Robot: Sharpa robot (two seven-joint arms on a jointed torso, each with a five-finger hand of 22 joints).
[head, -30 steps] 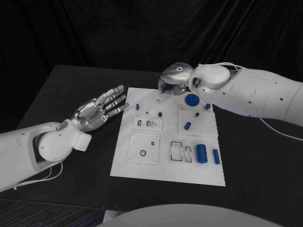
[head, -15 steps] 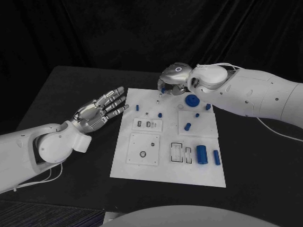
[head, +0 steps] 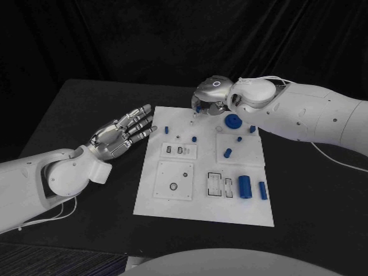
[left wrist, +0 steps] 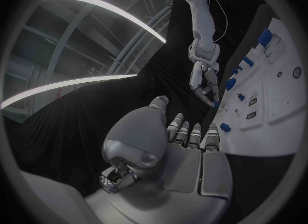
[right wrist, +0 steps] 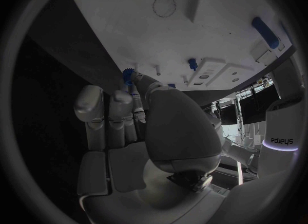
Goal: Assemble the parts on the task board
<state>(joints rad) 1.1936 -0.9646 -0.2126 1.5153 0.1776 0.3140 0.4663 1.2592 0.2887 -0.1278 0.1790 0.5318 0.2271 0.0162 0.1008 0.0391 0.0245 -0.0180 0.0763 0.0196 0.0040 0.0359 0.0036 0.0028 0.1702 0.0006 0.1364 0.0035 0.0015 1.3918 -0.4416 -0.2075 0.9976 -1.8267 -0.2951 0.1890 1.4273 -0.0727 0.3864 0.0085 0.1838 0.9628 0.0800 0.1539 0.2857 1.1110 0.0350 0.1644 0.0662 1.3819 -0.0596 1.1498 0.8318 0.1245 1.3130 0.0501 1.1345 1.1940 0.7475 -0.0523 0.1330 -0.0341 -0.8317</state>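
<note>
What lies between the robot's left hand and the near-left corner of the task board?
In the head view, only bare black table lies between the left hand and that corner of the task board.

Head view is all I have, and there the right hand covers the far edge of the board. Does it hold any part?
Observer: Yes. In the right wrist view the right hand pinches a small blue gear at its fingertips, at the edge of the task board.
Operator: How are its fingers turned?
Observer: The left wrist view shows that hand from the side. Its fingers point down toward the board, with blue at their tips.
Operator: Is there a seat for the gear nearby?
Observer: In the right wrist view a thin pale pin stands on the board close beside the gear. I cannot tell whether it is the seat.
</note>
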